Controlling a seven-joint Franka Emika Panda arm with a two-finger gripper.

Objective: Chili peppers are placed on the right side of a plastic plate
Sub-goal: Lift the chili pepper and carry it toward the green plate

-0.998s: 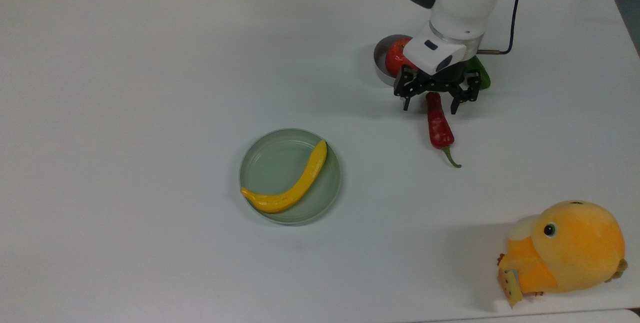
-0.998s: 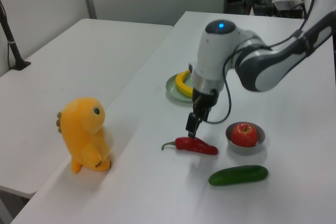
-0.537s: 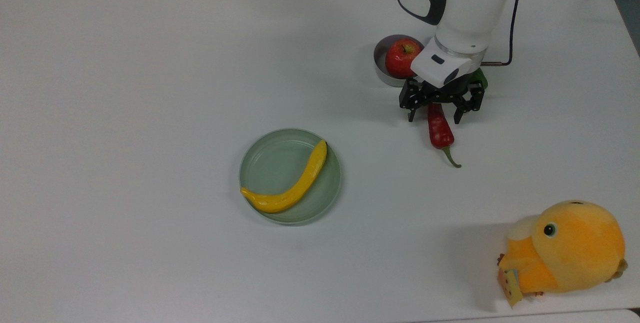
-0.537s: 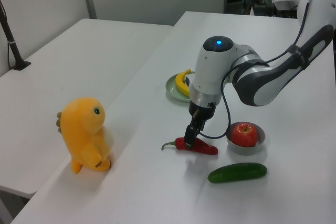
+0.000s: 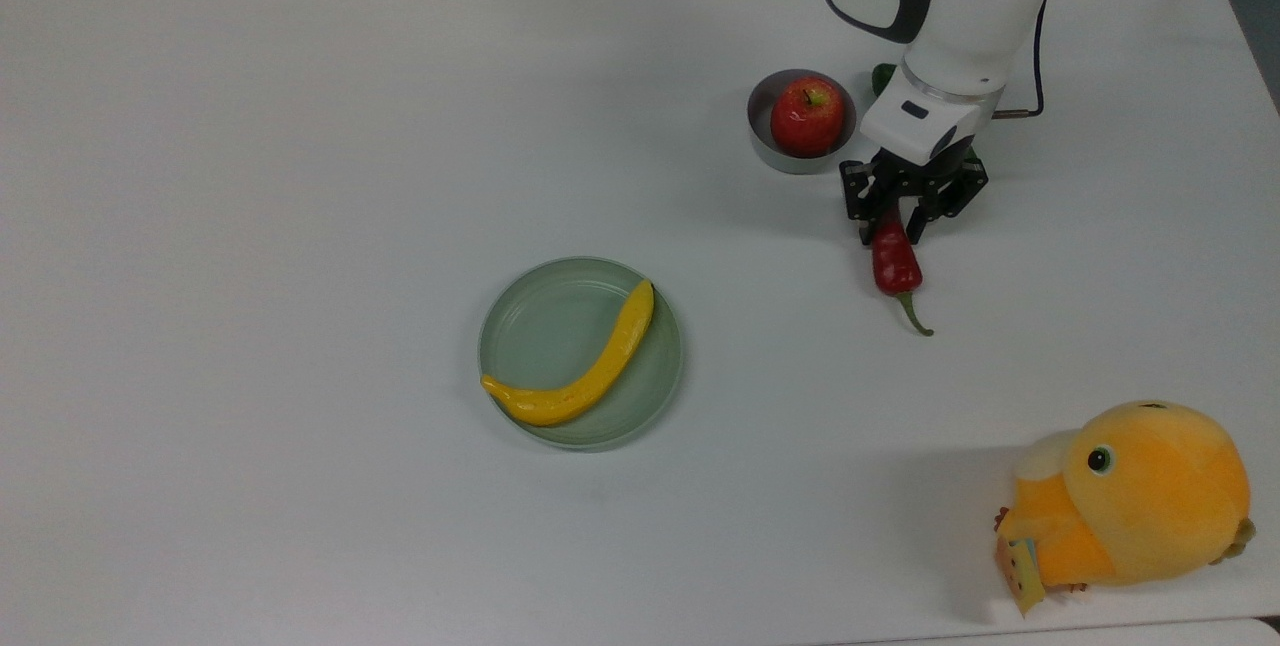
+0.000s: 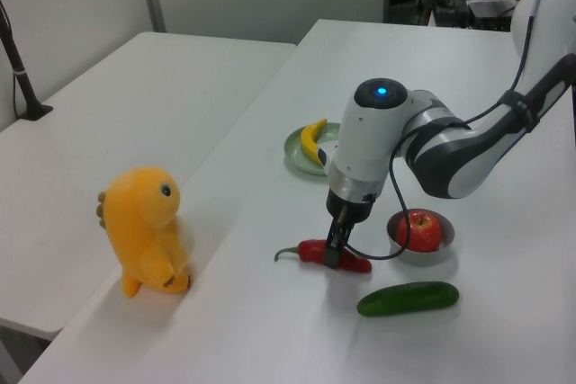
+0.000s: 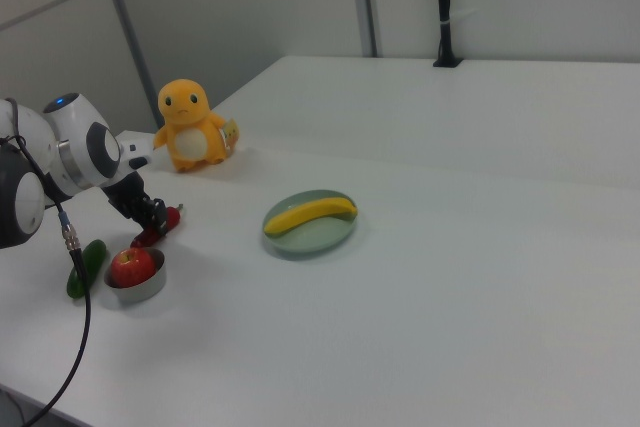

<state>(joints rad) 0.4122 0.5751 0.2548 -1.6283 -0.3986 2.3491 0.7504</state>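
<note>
Top view, right of centre: the hand (image 5: 890, 226) has its black fingers closing around the top end of the chili (image 5: 896, 266), a glossy wrinkled red pod with a thin curved green stem, lying on the white bench (image 5: 300, 176). The pale green plate (image 5: 545, 321), lower centre, well apart, holds a yellow fruit (image 5: 590, 371).

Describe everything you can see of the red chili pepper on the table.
The chili pepper is glossy red and elongated, with a thin curved green stem at one end. It lies flat on the white table, apart from the plastic plate. The gripper is down over its end away from the stem, fingers either side.
</note>
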